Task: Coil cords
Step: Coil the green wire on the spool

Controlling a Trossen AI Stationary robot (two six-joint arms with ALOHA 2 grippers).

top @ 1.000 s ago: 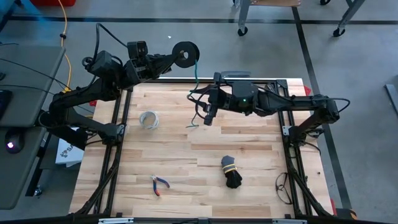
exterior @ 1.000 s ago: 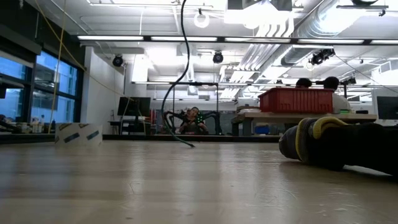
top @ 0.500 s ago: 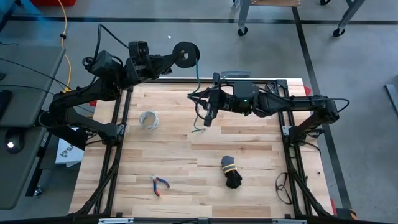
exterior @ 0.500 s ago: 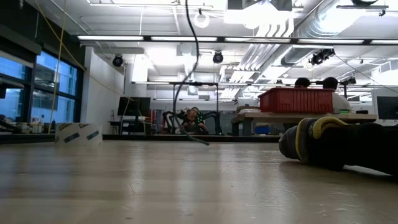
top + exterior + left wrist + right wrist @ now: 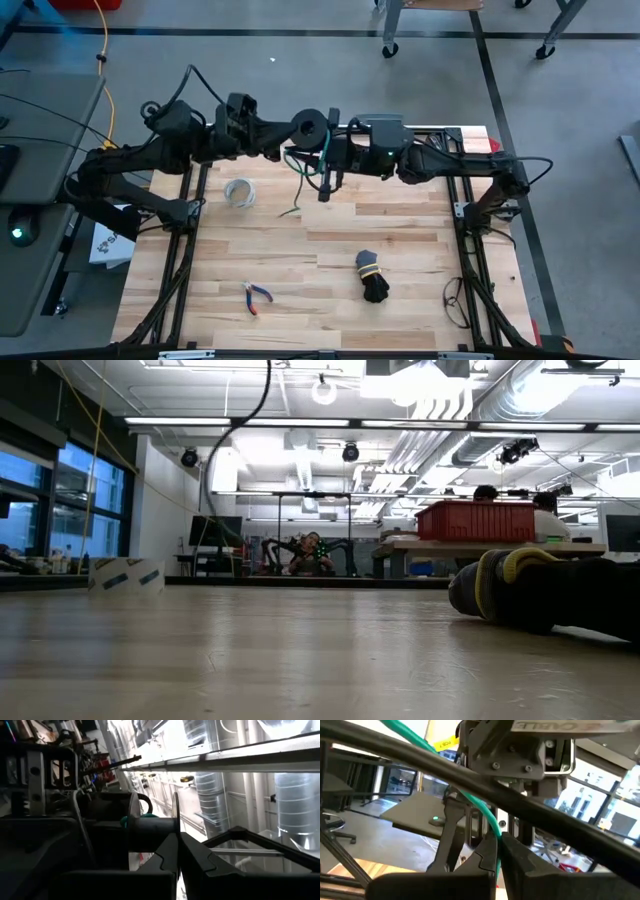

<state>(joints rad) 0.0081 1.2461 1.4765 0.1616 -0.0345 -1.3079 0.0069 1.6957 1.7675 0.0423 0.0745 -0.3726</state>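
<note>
- Two end effectors meet over the far edge of the bench (image 5: 400,235); landmark for all positions is the spool (image 5: 312,127) they share.
- Pale ring (image 5: 239,192) lies on the bench well to the left of the spool and nearer the camera side.
- Left end effector (image 5: 290,132) is closed on the spool's flange, holding it in the air at the far edge of the bench.
- Green cord (image 5: 308,170) is partly wound on the spool; its free tail hangs from it in the air well above the bench, just beneath.
- Right end effector (image 5: 328,178), just right of the spool, is closed on the cord; its wrist view shows the strand (image 5: 485,817) running between the shut fingers.
- Handling, judged: cord looks thin, light and limp, likely slick. Best taken close to the spool with light tension, or turns may slip.
- Black bundle with yellow tie (image 5: 372,276) lies well right of and nearer than the spool.
</note>
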